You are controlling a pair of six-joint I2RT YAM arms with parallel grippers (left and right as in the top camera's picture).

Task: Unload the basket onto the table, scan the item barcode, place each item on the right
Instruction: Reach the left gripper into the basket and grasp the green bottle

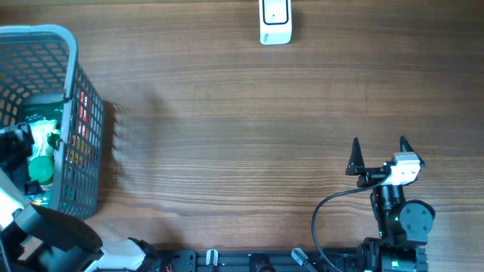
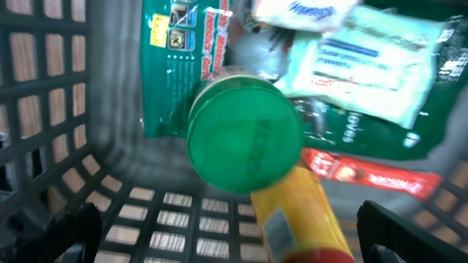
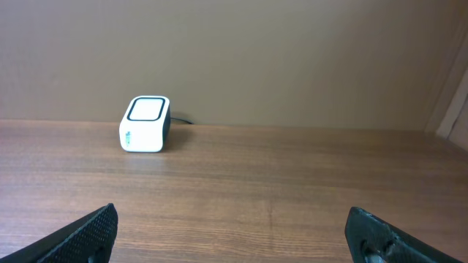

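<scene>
My left gripper is open inside the grey basket and hangs over the items in it. Between its spread fingers lies a yellow tube with a red end and a small barcode label; nothing is gripped. Beside the tube sits a round green lid, also visible from above. The white scanner stands at the table's far edge and shows in the right wrist view. My right gripper is open over bare table at the near right, empty.
The basket also holds a green packet, a white packet and a red bar. Its mesh walls close in round the left gripper. Wooden table stretches between the basket and the scanner.
</scene>
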